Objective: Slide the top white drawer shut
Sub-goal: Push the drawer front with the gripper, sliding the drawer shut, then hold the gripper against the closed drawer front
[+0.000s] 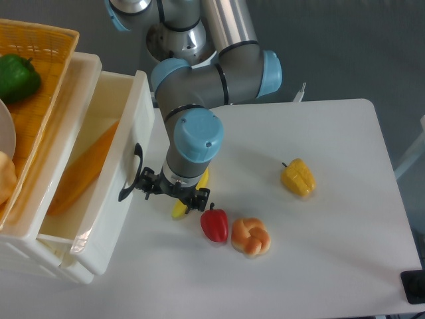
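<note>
The top white drawer (126,143) of the white cabinet at the left is pulled far out, and its inside shows an orange shape. Its black curved handle (131,174) is on the front panel, facing right. My gripper (170,191) points down at the table just right of the handle, with its left black part almost touching it. The black fingers show below the blue wrist cap, and the jaws are open. Nothing shows held in them.
A yellow banana (179,210) lies under the gripper. A red pepper (214,224), a bread roll (250,237) and a yellow pepper (297,178) lie to its right. A wicker basket (46,50) with a green pepper (16,76) sits on the cabinet.
</note>
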You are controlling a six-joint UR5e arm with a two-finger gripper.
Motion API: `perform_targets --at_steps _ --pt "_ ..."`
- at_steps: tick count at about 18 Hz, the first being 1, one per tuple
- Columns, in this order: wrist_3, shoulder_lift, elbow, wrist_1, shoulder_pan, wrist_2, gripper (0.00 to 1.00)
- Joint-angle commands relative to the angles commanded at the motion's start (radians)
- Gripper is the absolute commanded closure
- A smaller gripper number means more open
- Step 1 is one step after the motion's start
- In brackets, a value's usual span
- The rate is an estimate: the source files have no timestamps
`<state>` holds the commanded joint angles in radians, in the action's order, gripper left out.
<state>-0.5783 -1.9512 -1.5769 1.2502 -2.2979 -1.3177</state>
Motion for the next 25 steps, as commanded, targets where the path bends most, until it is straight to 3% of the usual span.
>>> perform_targets --at_steps 25 --pt "0.003 0.009 -0.005 -0.003 0.081 -0.002 0.00"
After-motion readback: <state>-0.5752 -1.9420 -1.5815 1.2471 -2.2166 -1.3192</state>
